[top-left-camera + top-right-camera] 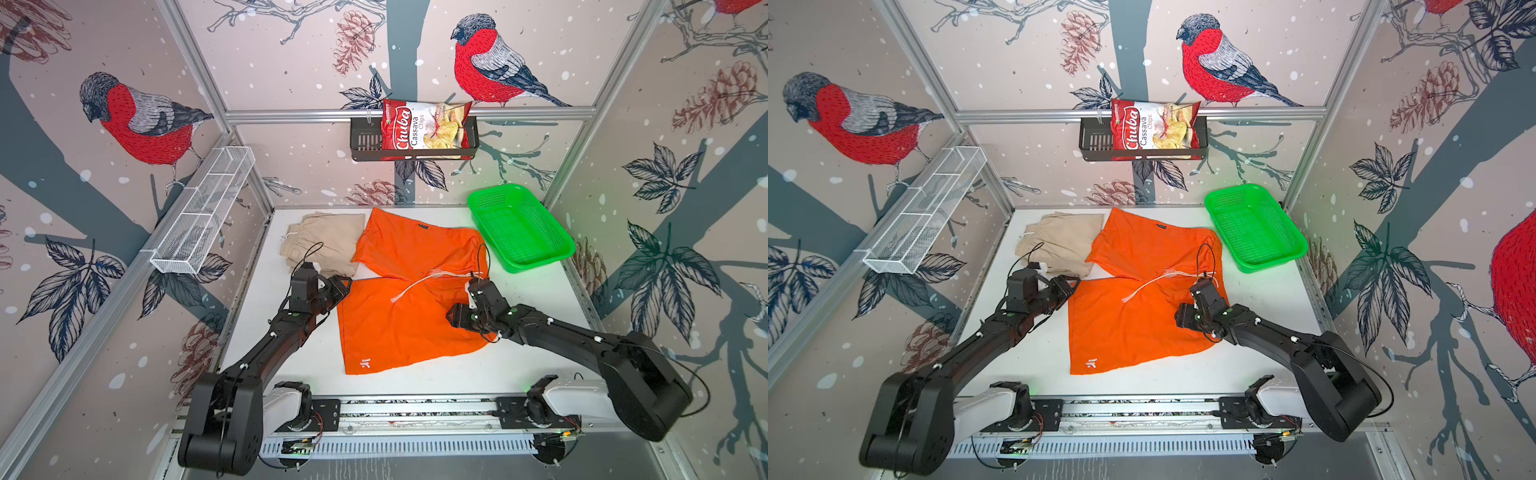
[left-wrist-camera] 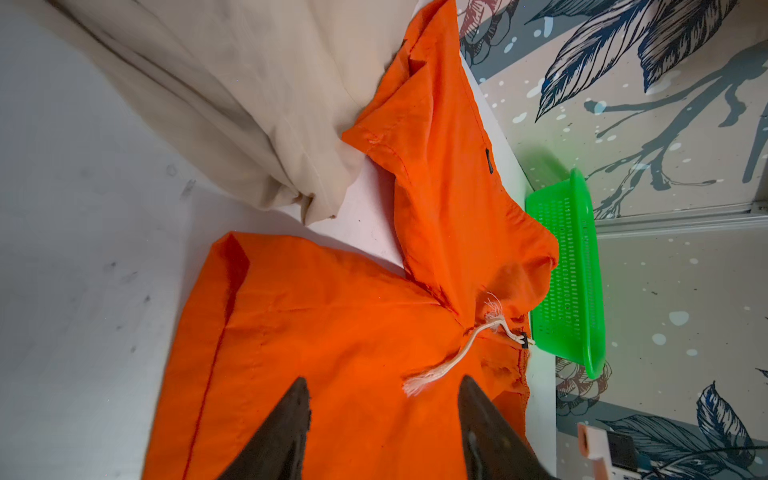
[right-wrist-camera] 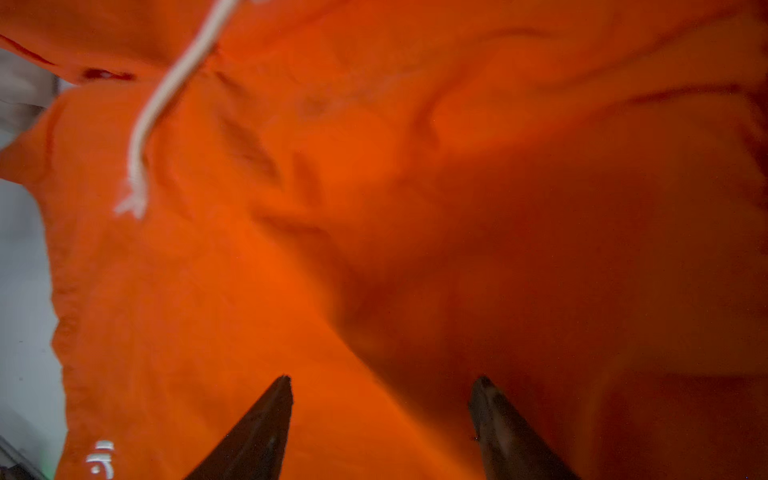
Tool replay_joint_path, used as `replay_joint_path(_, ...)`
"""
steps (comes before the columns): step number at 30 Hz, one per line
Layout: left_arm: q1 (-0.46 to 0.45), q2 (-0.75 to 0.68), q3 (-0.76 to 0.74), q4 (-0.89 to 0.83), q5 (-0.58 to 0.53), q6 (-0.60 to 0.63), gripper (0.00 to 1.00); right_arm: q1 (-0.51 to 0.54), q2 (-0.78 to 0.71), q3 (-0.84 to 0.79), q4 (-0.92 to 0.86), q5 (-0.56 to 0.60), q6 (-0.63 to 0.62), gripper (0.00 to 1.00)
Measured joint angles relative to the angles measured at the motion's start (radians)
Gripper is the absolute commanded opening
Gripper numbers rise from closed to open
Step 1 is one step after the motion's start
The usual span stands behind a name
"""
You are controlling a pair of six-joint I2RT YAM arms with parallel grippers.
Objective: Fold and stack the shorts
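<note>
Both left gripper [image 2: 385, 379] and right gripper [image 3: 384, 378] gape empty over orange shorts [image 1: 395, 328]; only top views show chip bag [image 1: 424, 129], 12 o'clock.

— Your orange shorts [image 1: 390, 328]?
— Thin matt cloth, creased; the drawstring [image 2: 455, 359] is frayed white cord.
— And the beige shorts [image 1: 332, 237]?
— Matt woven cloth too. Your green basket [image 1: 544, 261] is glossy perforated plastic; the tabletop [image 2: 83, 249], smooth, scuffed white.

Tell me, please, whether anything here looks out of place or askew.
The orange shorts lie unfolded, legs splayed apart, and the white drawstring trails loose across them with frayed ends. The beige shorts look folded at the far left. Nothing looks spilled.
</note>
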State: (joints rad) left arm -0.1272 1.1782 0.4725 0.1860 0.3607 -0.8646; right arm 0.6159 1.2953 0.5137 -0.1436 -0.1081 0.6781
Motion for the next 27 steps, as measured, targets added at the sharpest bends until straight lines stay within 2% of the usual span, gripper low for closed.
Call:
replay_joint_path(6, 0.000, 0.087, 0.050, 0.051, 0.002, 0.035, 0.57, -0.050, -0.071, -0.088, 0.059, -0.007, 0.001, 0.71)
replay_joint_path(10, 0.000, 0.183, 0.167, 0.060, -0.040, 0.089, 0.58, -0.062, -0.144, -0.083, -0.062, 0.020, 0.002, 0.71)
replay_joint_path(12, 0.000, 0.261, 0.270, 0.047, -0.062, 0.124, 0.59, -0.062, -0.179, -0.056, -0.125, 0.022, 0.002, 0.71)
replay_joint_path(16, 0.002, 0.458, 0.499, 0.021, -0.101, 0.193, 0.60, -0.062, -0.216, 0.022, -0.117, 0.014, -0.001, 0.71)
replay_joint_path(23, 0.023, 0.821, 0.888, -0.137, -0.152, 0.270, 0.60, -0.053, -0.159, 0.084, -0.050, -0.015, -0.021, 0.71)
replay_joint_path(27, 0.046, 0.978, 1.027, -0.231, -0.171, 0.294, 0.59, -0.045, -0.138, 0.094, -0.032, -0.022, -0.024, 0.71)
